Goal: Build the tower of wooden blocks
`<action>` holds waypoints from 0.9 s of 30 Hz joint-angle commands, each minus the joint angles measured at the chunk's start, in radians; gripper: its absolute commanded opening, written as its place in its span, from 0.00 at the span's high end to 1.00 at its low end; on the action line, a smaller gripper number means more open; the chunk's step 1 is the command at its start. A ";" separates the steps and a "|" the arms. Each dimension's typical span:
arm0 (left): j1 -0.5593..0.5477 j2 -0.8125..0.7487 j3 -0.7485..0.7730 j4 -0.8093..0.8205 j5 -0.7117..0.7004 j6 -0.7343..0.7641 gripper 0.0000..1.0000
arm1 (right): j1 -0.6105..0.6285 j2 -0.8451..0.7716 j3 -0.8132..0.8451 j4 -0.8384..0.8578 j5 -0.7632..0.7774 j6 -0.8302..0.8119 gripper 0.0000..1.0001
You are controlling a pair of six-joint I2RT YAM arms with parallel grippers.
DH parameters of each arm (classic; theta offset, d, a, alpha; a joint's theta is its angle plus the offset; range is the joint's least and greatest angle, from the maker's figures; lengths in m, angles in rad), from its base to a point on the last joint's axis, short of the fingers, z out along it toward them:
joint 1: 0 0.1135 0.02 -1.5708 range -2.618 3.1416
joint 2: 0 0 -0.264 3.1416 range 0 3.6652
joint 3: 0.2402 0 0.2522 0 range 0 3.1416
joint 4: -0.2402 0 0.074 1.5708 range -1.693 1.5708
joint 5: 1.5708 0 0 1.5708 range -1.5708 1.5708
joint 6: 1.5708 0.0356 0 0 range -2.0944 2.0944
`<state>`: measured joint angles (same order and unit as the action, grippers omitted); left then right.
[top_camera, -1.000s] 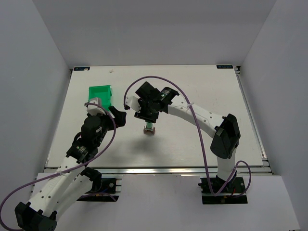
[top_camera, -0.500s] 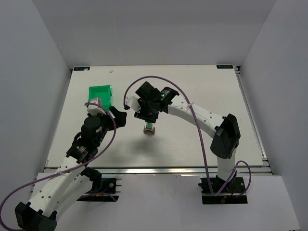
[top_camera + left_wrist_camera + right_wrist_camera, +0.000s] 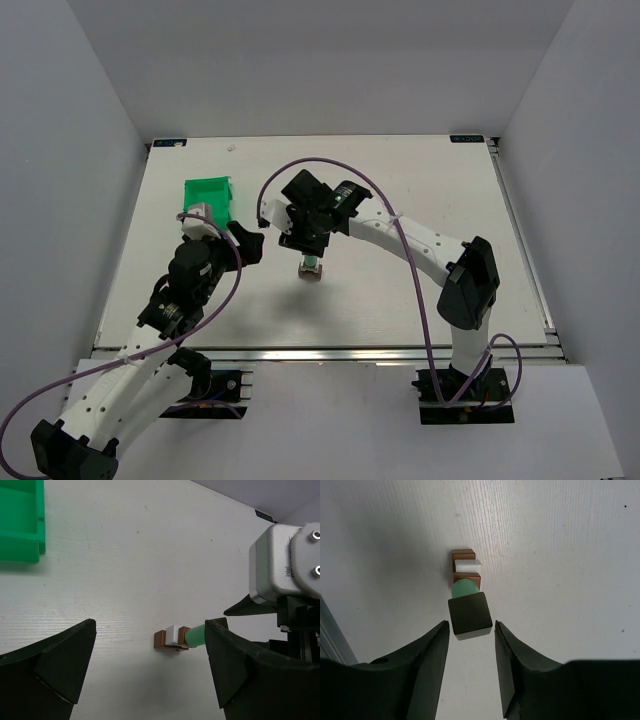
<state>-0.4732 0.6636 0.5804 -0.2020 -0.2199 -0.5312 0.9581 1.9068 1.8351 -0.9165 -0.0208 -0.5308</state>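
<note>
The wood block tower point(image 3: 311, 268) stands mid-table: brown base, whitish block, brown block, pale mint cylinder, dark green cube on top. In the right wrist view the cube point(image 3: 470, 615) sits on the mint cylinder point(image 3: 465, 587) over the brown and white blocks point(image 3: 468, 566). My right gripper point(image 3: 471, 626) is directly above the tower, open, with a narrow gap between each jaw and the cube. My left gripper point(image 3: 245, 243) is wide open and empty, left of the tower. In the left wrist view the tower point(image 3: 172, 636) lies beyond the left gripper point(image 3: 150, 627).
A green plastic bin point(image 3: 208, 198) stands at the back left of the table, behind the left gripper; its corner shows in the left wrist view point(image 3: 20, 522). The right arm's wrist camera housing point(image 3: 285, 565) is close on the left gripper's right side.
</note>
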 commanded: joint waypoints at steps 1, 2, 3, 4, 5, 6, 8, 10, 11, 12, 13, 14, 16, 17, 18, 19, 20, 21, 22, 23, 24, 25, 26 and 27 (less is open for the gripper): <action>0.002 -0.012 0.002 0.016 0.016 0.010 0.02 | 0.007 0.003 0.032 0.011 0.013 0.002 0.50; 0.002 -0.013 0.001 0.016 0.016 0.010 0.02 | 0.007 0.001 0.033 0.013 0.015 0.005 0.50; 0.002 -0.013 0.001 0.018 0.017 0.010 0.02 | 0.007 0.001 0.033 0.013 0.012 0.005 0.50; 0.002 -0.013 0.001 0.019 0.019 0.011 0.02 | 0.007 0.000 0.033 0.013 0.010 0.003 0.49; 0.002 -0.015 0.001 0.018 0.019 0.011 0.02 | 0.007 -0.003 0.033 0.014 0.012 0.005 0.48; 0.002 -0.013 0.001 0.018 0.019 0.011 0.02 | 0.007 -0.005 0.035 0.013 0.007 0.002 0.48; 0.002 -0.016 0.001 0.019 0.017 0.011 0.02 | 0.007 -0.012 0.039 0.018 0.001 0.002 0.45; 0.002 -0.018 0.002 0.019 0.019 0.011 0.02 | 0.007 -0.031 0.041 0.022 -0.005 -0.001 0.28; 0.002 -0.019 0.002 0.021 0.017 0.011 0.02 | 0.007 -0.038 0.039 0.036 -0.005 -0.001 0.26; 0.002 -0.021 0.002 0.021 0.017 0.010 0.02 | 0.007 -0.048 0.039 0.039 -0.010 -0.008 0.11; 0.004 -0.021 0.004 0.024 0.016 0.010 0.02 | 0.007 -0.057 0.036 0.047 -0.005 -0.006 0.10; 0.005 -0.019 0.012 0.023 0.017 0.008 0.02 | 0.007 -0.081 0.032 0.066 -0.005 -0.002 0.11; 0.011 -0.012 0.027 0.013 0.019 0.000 0.02 | 0.004 -0.129 0.004 0.097 -0.001 0.006 0.11; 0.011 -0.009 0.035 -0.002 0.014 -0.010 0.02 | 0.004 -0.146 -0.011 0.125 0.001 0.015 0.11; 0.011 -0.004 0.047 -0.010 0.011 -0.015 0.02 | 0.002 -0.166 -0.029 0.148 0.004 0.026 0.11; 0.010 -0.002 0.053 -0.016 0.008 -0.019 0.02 | -0.001 -0.213 -0.080 0.200 0.016 0.041 0.10; 0.008 -0.001 0.058 -0.033 -0.001 -0.036 0.02 | -0.001 -0.238 -0.109 0.226 0.048 0.073 0.11; 0.010 -0.001 0.071 -0.045 -0.013 -0.047 0.02 | -0.002 -0.264 -0.143 0.260 0.068 0.098 0.11; 0.007 0.007 0.079 -0.083 -0.056 -0.082 0.02 | -0.010 -0.320 -0.230 0.342 0.123 0.135 0.11; 0.007 0.011 0.091 -0.114 -0.091 -0.110 0.02 | -0.016 -0.353 -0.284 0.382 0.151 0.173 0.11; 0.007 0.017 0.122 -0.147 -0.122 -0.134 0.02 | -0.025 -0.386 -0.342 0.425 0.223 0.272 0.11; 0.007 0.039 0.142 -0.187 -0.153 -0.160 0.02 | -0.050 -0.452 -0.405 0.505 0.260 0.317 0.11; 0.007 0.051 0.160 -0.264 -0.185 -0.194 0.02 | -0.064 -0.483 -0.519 0.534 0.284 0.357 0.11; 0.008 0.068 0.179 -0.298 -0.234 -0.208 0.02 | -0.105 -0.517 -0.574 0.563 0.335 0.449 0.11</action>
<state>-0.4679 0.7048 0.6907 -0.3485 -0.3187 -0.6479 0.9237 1.4586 1.4014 -0.5198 0.1421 -0.3092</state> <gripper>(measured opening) 0.982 0.895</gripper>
